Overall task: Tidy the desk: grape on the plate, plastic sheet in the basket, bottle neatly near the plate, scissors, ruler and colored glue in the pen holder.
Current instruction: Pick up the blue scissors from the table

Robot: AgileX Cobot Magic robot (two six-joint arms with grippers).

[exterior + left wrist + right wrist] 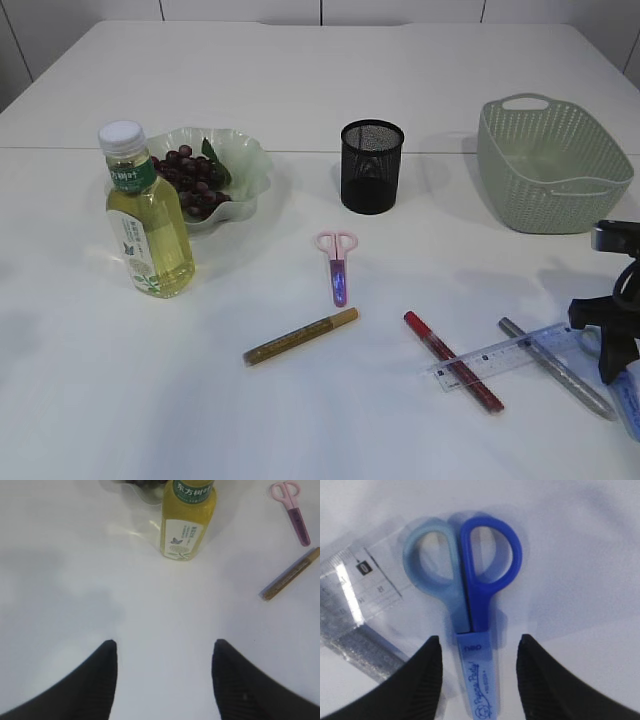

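Lying between right jaws: blue scissors (470,595)

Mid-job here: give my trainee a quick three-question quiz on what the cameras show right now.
1. True or false: the grapes already lie on the plate.
2. What lies between the right gripper's open fingers? A) blue scissors B) gold glue pen C) bottle
3. Fill in: the pen holder stands between the plate and the ____.

Key
1. True: they sit in the plate behind the bottle.
2. A: the blue scissors lie on the table between the fingers, next to the ruler. The pink scissors lie apart, in front of the pen holder.
3. Basket.
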